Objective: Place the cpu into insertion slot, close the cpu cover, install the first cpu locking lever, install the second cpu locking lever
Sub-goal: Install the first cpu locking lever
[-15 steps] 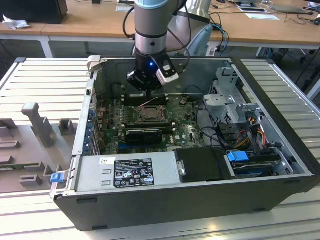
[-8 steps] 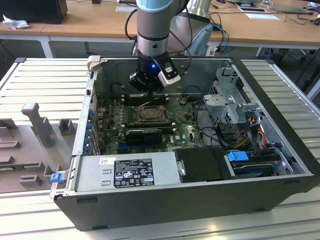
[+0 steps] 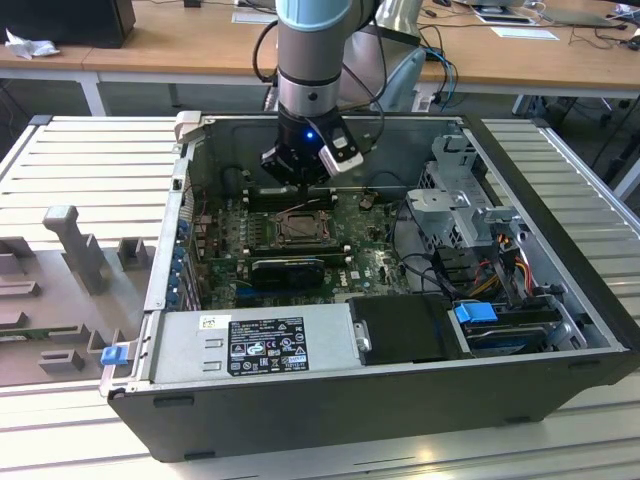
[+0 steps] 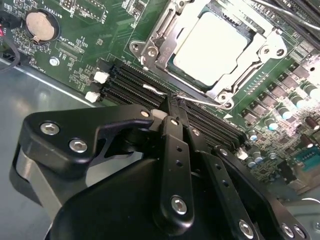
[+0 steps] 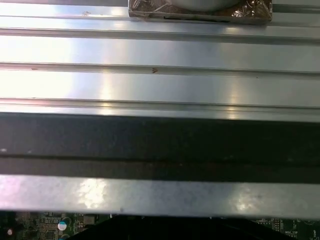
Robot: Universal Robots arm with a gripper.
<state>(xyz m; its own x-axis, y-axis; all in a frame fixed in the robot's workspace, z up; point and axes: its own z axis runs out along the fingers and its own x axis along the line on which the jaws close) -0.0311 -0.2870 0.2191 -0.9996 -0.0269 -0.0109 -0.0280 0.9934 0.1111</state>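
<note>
The cpu (image 4: 217, 45), a pale silvery square, lies in the insertion slot (image 3: 300, 228) on the green board. The silver cpu cover (image 4: 162, 42) is folded down around it as a frame. A thin wire locking lever (image 4: 200, 101) runs along the socket's edge beside the memory slots, with its hooked end (image 4: 150, 89) free. In the second wrist view my gripper (image 4: 175, 101) is shut, its black tips resting right at this wire. In the exterior view the gripper (image 3: 297, 178) hangs inside the open computer case, just behind the socket.
Black memory slots (image 4: 130, 85) lie between gripper and socket. A coin battery (image 4: 40, 25) sits on the board. A long black expansion card (image 3: 290, 268), the power supply (image 3: 260, 345) and a drive cage (image 3: 465, 205) crowd the case. The case wall (image 5: 160, 140) stands close.
</note>
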